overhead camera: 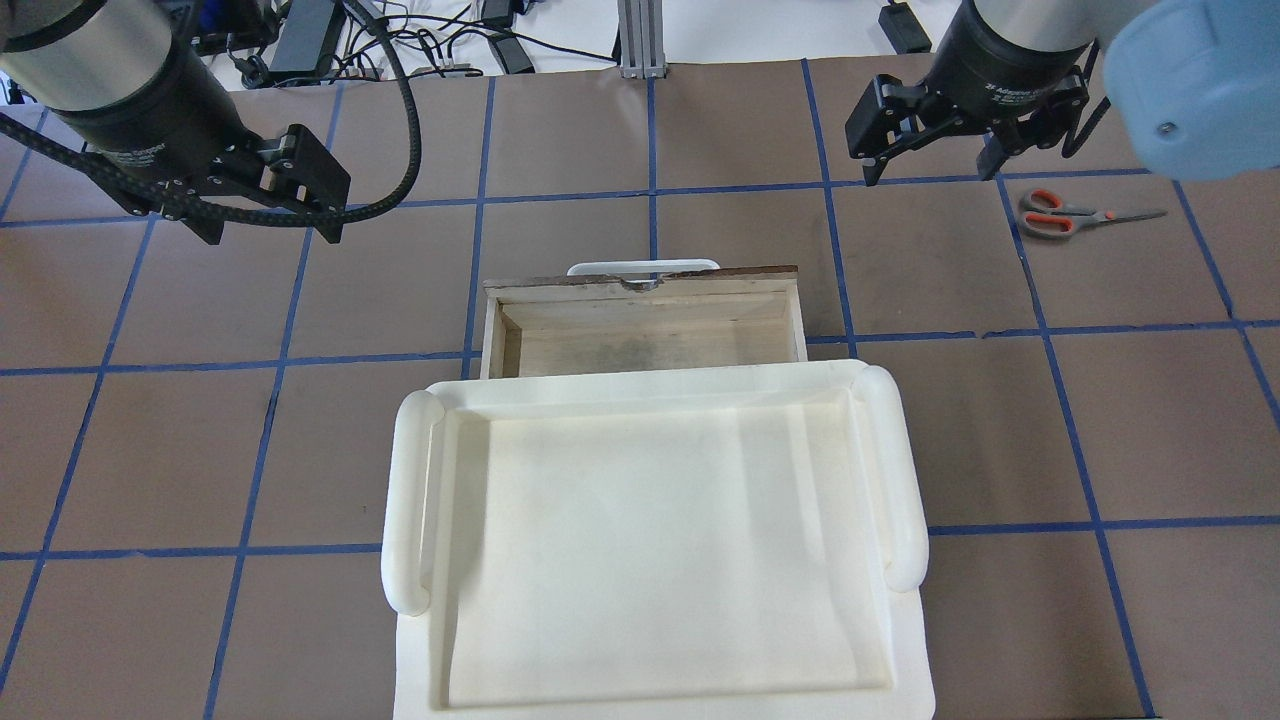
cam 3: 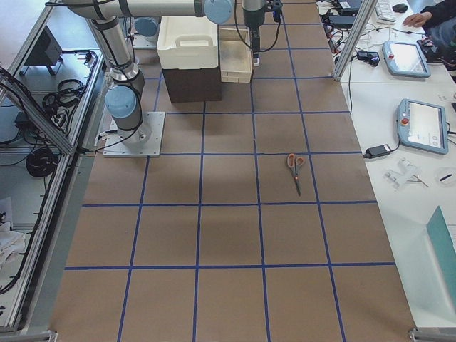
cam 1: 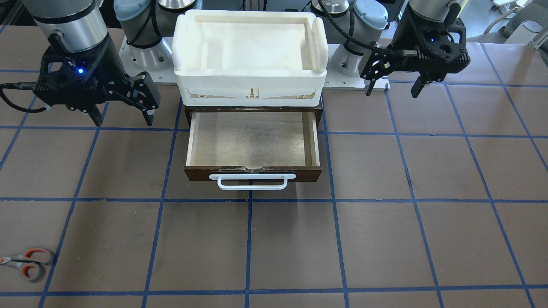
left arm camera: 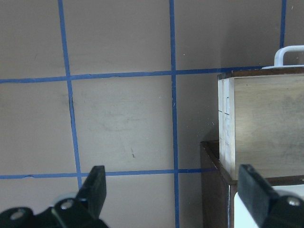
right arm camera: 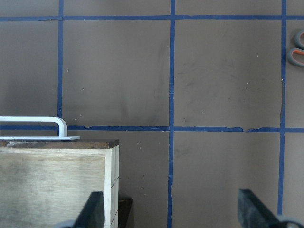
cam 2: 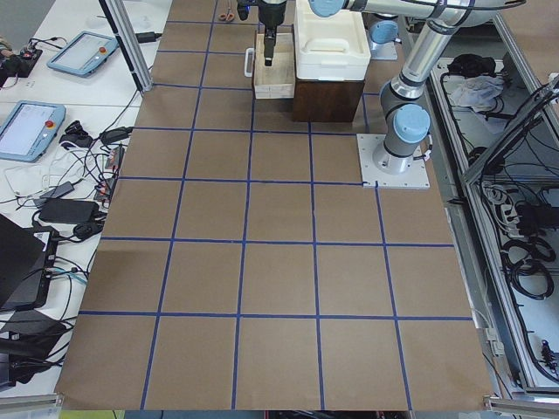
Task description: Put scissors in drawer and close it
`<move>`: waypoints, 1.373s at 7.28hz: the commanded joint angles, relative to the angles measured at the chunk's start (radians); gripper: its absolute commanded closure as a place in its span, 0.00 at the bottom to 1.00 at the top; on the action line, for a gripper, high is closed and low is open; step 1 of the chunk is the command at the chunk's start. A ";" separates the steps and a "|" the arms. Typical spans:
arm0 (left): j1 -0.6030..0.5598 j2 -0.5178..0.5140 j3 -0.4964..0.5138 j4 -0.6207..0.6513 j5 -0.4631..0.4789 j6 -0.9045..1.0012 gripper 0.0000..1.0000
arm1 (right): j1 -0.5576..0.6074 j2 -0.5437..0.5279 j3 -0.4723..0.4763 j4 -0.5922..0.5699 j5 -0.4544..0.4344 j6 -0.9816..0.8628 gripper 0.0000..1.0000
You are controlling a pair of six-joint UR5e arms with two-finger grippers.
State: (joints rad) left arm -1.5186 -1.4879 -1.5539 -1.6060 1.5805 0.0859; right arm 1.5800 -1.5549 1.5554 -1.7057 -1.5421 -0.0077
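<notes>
Grey-handled, orange-lined scissors (cam 1: pixel 26 263) lie near the worktop's (cam 1: pixel 385 239) operator-side edge. The dark brown wooden drawer (cam 1: pixel 252 141) stands open. The left gripper (cam 1: pixel 391 92) and right gripper (cam 1: pixel 123 119) gape empty.

drawer (cam 1: pixel 252 141) — dark wood front, pale bare-wood inside | handle (cam 1: pixel 252 182) smooth white plastic | table (cam 1: pixel 385 239) — matt brown

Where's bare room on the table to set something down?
Wide bare table in front of the drawer and on both sides, under the left gripper and right gripper. Drawer and white tray are empty. The scissors lie at the robot's far right; tight only between the arm bases.
</notes>
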 commanded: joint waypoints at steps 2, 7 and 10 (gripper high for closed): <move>0.000 0.000 0.000 0.001 0.000 0.000 0.00 | 0.000 -0.001 0.000 0.003 0.002 0.008 0.00; 0.000 -0.003 0.000 0.001 -0.007 0.002 0.00 | 0.000 -0.001 0.000 -0.011 -0.012 0.000 0.00; 0.000 -0.003 0.000 0.001 -0.008 0.002 0.00 | -0.011 -0.007 -0.003 -0.011 -0.054 -0.005 0.00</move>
State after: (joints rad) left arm -1.5186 -1.4909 -1.5539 -1.6053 1.5729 0.0874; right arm 1.5745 -1.5569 1.5535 -1.7170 -1.5746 -0.0118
